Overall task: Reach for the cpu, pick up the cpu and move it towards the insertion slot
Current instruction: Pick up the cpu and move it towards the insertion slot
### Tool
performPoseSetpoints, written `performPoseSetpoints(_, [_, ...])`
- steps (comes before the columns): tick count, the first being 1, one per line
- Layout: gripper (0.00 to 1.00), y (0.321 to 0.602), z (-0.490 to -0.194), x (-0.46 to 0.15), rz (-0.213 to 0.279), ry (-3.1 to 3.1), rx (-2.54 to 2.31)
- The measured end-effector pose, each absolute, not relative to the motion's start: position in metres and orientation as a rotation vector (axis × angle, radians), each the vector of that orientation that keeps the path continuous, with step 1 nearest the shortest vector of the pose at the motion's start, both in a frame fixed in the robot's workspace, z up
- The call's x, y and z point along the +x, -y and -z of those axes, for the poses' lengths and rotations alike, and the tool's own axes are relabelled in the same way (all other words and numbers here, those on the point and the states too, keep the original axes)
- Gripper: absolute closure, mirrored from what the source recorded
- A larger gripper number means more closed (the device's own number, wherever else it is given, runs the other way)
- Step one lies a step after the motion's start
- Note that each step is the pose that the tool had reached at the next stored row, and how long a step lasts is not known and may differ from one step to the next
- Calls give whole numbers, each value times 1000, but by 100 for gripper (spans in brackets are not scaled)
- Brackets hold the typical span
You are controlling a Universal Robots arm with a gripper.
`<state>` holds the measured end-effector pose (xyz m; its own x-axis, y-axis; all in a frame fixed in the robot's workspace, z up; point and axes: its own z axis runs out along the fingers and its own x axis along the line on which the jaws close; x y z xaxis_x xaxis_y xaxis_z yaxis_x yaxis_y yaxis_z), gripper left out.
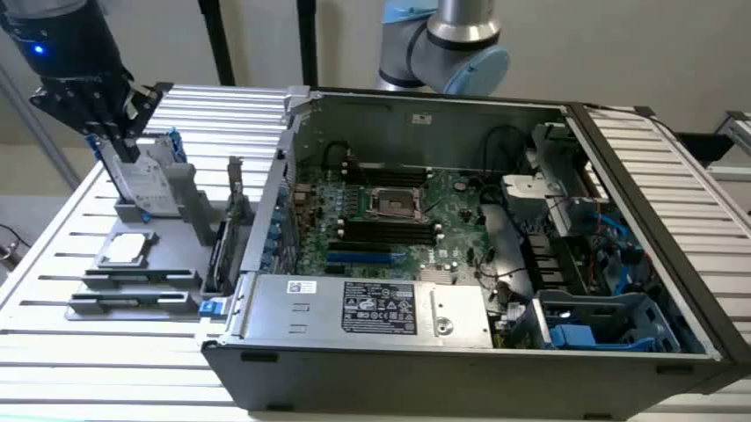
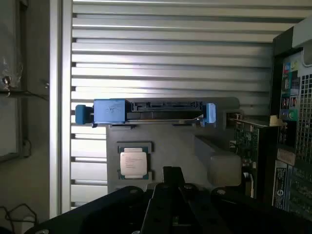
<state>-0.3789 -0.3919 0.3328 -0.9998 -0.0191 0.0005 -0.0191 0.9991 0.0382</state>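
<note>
The cpu, a small silvery-grey square chip, lies flat on a grey fixture on the slatted table at the exterior view's left. In the wrist view the cpu sits in its grey frame, just off the dark tip of my gripper. My gripper hangs high above the fixture, over the upright hard drive, well apart from the chip and holding nothing that I can see. The insertion slot, a square socket with a metal frame, lies on the green board inside the open computer case.
The hard drive with its blue bracket stands upright right behind the cpu. The case wall rises between fixture and board. Black memory slots, cables and a power supply surround the socket.
</note>
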Motion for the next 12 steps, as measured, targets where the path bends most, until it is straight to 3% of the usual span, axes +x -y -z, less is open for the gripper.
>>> performPoseSetpoints(12, [89, 392, -333, -379, 60, 3140, 30])
